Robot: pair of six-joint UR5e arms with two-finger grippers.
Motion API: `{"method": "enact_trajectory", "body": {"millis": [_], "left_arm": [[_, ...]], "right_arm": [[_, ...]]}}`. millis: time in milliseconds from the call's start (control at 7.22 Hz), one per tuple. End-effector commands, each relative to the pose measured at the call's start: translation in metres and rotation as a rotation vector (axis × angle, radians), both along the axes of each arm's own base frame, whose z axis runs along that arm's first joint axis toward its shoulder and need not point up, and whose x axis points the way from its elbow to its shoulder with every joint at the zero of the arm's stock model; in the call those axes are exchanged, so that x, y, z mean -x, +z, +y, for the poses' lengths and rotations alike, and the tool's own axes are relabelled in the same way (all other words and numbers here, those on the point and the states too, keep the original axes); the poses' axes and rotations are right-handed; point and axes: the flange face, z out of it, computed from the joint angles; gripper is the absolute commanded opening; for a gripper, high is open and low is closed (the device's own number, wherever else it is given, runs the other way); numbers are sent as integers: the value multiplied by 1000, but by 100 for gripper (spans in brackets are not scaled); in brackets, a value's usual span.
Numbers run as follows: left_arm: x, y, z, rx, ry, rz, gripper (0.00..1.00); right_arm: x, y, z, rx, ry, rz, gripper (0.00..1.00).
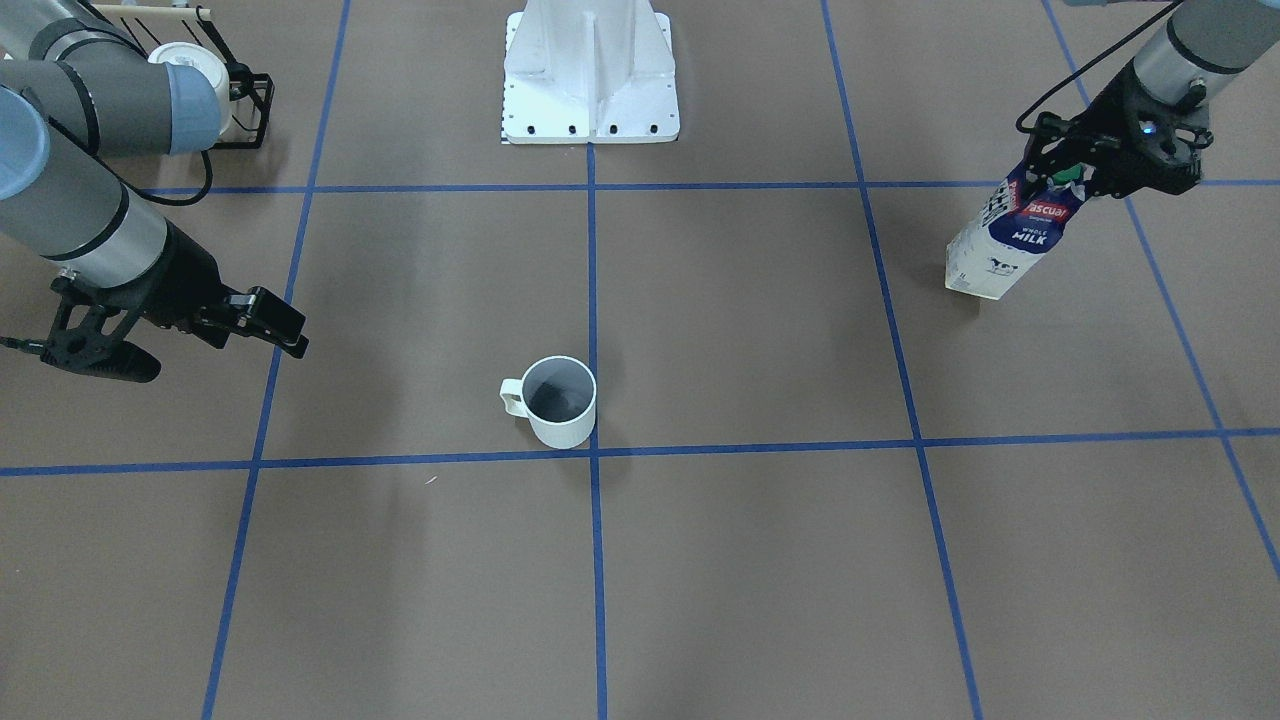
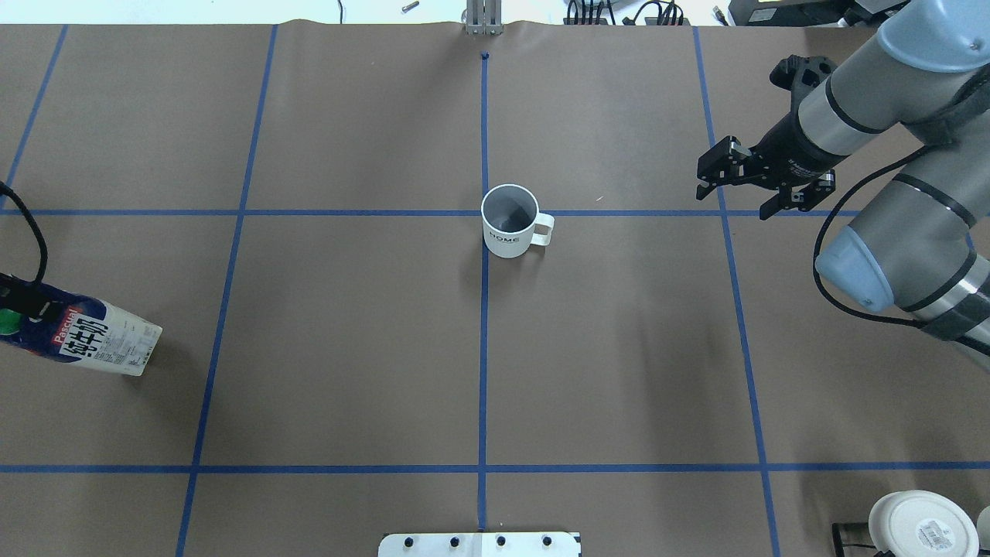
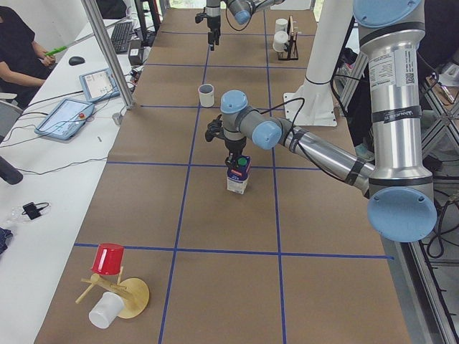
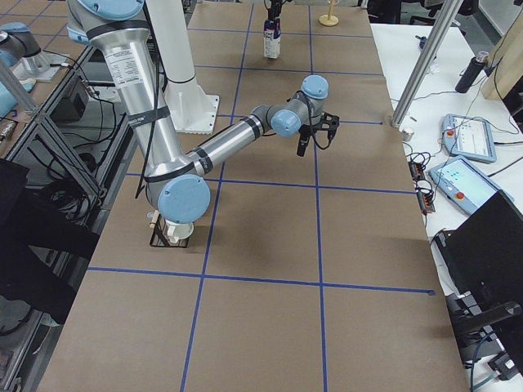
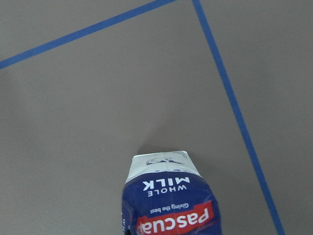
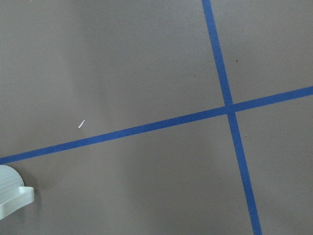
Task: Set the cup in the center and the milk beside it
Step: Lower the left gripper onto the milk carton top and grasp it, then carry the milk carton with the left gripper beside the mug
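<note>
The cup (image 1: 558, 400), a white mug with a grey inside, stands upright at the table's middle on the blue tape cross; it also shows in the overhead view (image 2: 510, 222). The milk (image 1: 1010, 235), a blue and white Pascual carton with a green cap, is upright near the table's left end (image 2: 93, 340) (image 5: 168, 200). My left gripper (image 1: 1070, 180) is shut on the carton's top; I cannot tell whether its base rests on the table. My right gripper (image 2: 735, 201) is open and empty, to the right of the cup and well apart from it.
A black wire rack with another white mug (image 1: 190, 70) stands near my right arm's base (image 2: 920, 522). The white robot pedestal (image 1: 590, 70) is at the near edge. A wooden stand with a red cup (image 3: 109, 258) lies beyond the carton at the left end.
</note>
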Motion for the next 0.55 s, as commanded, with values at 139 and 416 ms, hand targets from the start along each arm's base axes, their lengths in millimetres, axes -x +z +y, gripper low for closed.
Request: {"method": "enact_trajectory", "body": {"millis": [139,416], "left_arm": [[-7,-104,-61,144,-86,27,0],[-40,-192,-115,235,-120,-9,0]], "right_arm": [[-18,0,-7,-1,25,-4,100],[-20,2,-9,-2,28,-2,100]]}}
